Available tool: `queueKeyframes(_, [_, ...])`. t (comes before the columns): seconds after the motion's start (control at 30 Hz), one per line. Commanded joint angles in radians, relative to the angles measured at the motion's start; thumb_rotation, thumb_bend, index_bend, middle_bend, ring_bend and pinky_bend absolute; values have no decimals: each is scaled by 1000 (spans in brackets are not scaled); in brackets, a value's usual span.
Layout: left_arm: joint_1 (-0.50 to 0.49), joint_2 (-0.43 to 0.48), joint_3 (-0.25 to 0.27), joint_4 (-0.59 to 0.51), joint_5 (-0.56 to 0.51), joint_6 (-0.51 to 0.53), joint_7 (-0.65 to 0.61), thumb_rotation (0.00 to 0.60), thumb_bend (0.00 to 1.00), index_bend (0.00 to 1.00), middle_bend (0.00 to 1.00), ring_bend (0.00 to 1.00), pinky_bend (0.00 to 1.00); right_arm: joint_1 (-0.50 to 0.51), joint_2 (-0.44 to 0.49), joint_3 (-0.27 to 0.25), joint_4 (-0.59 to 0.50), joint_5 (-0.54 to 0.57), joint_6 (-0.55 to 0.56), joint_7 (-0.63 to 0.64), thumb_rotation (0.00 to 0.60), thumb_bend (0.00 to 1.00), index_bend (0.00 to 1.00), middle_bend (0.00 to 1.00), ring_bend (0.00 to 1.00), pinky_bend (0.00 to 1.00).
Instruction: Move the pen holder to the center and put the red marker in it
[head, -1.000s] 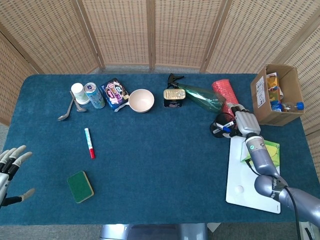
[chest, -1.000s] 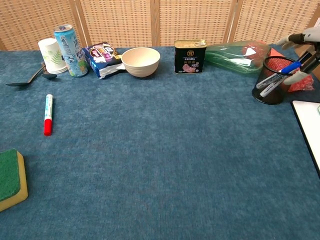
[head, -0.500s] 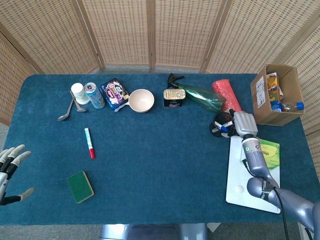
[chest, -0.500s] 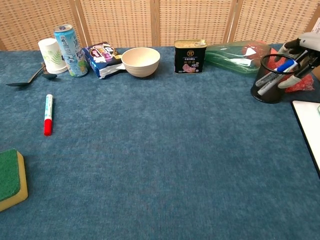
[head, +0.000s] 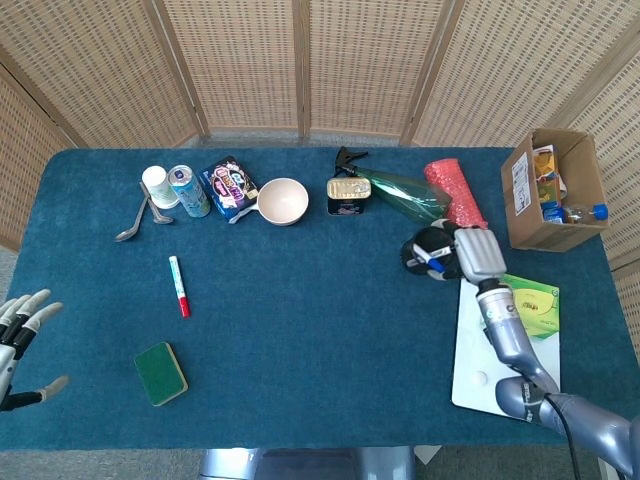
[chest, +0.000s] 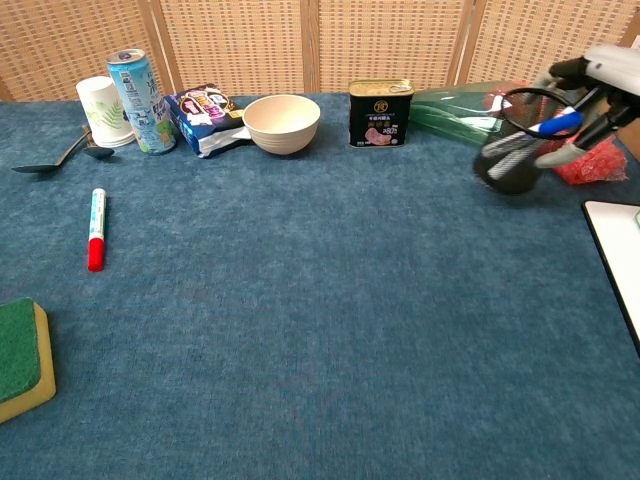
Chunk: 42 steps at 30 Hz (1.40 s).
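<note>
The black mesh pen holder (head: 428, 252) (chest: 512, 150), with a blue pen and others inside, is tilted and raised slightly off the blue cloth at the right. My right hand (head: 472, 252) (chest: 592, 88) grips it at the rim. The red marker (head: 179, 286) (chest: 96, 229) with a white barrel lies flat on the cloth at the left, far from both hands. My left hand (head: 20, 340) hovers at the table's left edge, fingers spread and holding nothing; the chest view does not show it.
Along the back stand a paper cup (head: 157, 186), a can (head: 188, 190), a snack pack (head: 230, 186), a bowl (head: 282, 200), a tin (head: 348, 195), a green bottle (head: 405, 195) and a red roll (head: 453, 190). A green sponge (head: 161, 373) lies front left. A white board (head: 480, 350) and cardboard box (head: 553, 188) are at the right.
My right hand closed on the pen holder, tilted it and carried it leftward, toward the table's middle. The left hand and the marker stayed put.
</note>
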Motion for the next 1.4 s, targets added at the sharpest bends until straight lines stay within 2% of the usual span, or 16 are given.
queueKeyframes(0.03, [0,0,1,0,5,2,1,600,125,134,0,0,0,-9,79,-22,-195,-95,48,-23,600,33,508,576,484,405])
queueKeyframes(0.2, [1,0,3,0,11,4,-1,600,125,134,0,0,0,14,91,-42,-365,-154,54,-148,600,23,509,574,484,405])
queueKeyframes(0.27, [0,0,3,0,12,4,-2,600,125,134,0,0,0,30,77,-45,-402,-157,43,-207,600,19,510,574,484,405])
queueKeyframes(0.53, [1,2,6,6,16,4,-8,600,125,133,0,0,0,124,-79,5,-447,-76,-11,-376,600,17,511,573,484,405])
queueKeyframes(0.7, [-3,2,8,10,19,-2,-15,600,125,133,0,0,0,178,-193,41,-405,-5,-24,-449,600,18,512,571,484,406])
queueKeyframes(1.0, [-14,2,11,18,18,-24,-26,600,125,134,0,0,0,275,-381,86,-261,122,-40,-578,600,21,530,571,484,415])
queueKeyframes(1.27, [-16,7,9,27,7,-24,-50,600,125,134,0,0,0,333,-489,117,-124,227,-51,-661,600,28,552,573,483,420])
queueKeyframes(1.33, [-17,8,8,30,4,-26,-55,600,125,134,0,0,0,339,-500,122,-105,235,-45,-672,600,24,520,562,474,421])
queueKeyframes(1.37, [-17,9,8,31,4,-26,-58,600,125,134,0,0,0,342,-505,123,-97,236,-41,-675,600,16,469,541,461,421])
queueKeyframes(1.4, [-18,9,7,33,3,-26,-61,600,125,134,0,0,0,343,-508,123,-92,238,-40,-676,600,6,369,486,425,421])
